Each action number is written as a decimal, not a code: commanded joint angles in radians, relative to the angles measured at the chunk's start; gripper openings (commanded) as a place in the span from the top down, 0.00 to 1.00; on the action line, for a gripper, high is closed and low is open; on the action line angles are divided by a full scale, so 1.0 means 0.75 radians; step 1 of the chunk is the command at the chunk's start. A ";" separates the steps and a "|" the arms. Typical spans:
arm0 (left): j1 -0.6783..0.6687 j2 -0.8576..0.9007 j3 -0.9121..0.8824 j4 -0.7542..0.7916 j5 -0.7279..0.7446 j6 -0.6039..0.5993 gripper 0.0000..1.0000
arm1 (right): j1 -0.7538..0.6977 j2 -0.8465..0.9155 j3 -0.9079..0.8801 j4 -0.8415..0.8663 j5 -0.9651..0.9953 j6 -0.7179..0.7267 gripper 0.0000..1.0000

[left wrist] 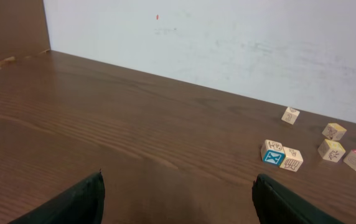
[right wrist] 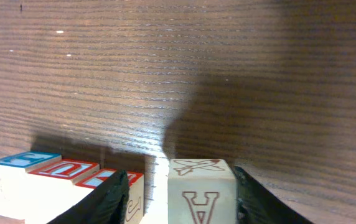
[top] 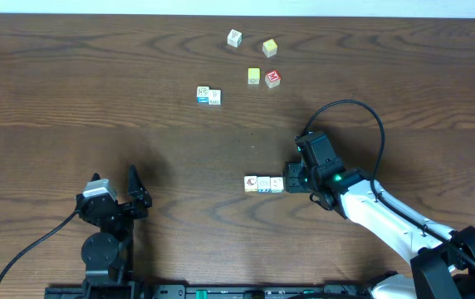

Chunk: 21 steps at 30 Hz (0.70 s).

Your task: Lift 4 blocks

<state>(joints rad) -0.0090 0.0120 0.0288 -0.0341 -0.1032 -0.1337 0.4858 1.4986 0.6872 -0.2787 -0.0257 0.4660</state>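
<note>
The blocks (top: 263, 183) lie in a short row on the worktop (top: 71, 124), in its near right part. The end one, the block with the letter A (right wrist: 201, 190), sits between my right fingers (top: 291, 178). Its three neighbours (right wrist: 63, 171) continue the row away from it. From above only three cubes show, so I judge that the A block is hidden under my wrist.

My right fingers stand apart on both sides of it. One seems to touch its side and the other leaves a slit, so it is not clamped yet.

These are small wooden cubes, so I expect them to be light, stiff and not fragile, though the printed faces may be a little slippery. I would take hold on two opposite side faces, low and square. The nearest neighbour is very close, so the finger on that side has little room. Above the row I see nothing in the way.

The other cubes (top: 254, 76) are well apart, toward the far edge. My left fingers (top: 115, 189) rest wide apart near the front edge and hold nothing.
</note>
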 commanded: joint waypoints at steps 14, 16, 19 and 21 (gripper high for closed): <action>0.005 -0.002 -0.033 -0.043 -0.007 0.003 0.23 | 0.006 0.012 0.002 0.003 0.014 0.001 0.39; 0.005 -0.002 -0.033 -0.043 -0.007 0.003 0.24 | 0.006 0.012 0.002 0.003 0.014 0.001 0.39; 0.005 -0.002 -0.033 -0.043 -0.007 0.003 0.24 | 0.006 0.012 0.009 -0.003 0.014 0.001 0.37; 0.005 -0.002 -0.033 -0.043 -0.007 0.003 0.23 | 0.006 0.012 0.019 -0.016 0.014 0.001 0.39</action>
<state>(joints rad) -0.0090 0.0120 0.0284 -0.0341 -0.1032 -0.1337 0.4858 1.4986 0.6872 -0.2829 -0.0257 0.4652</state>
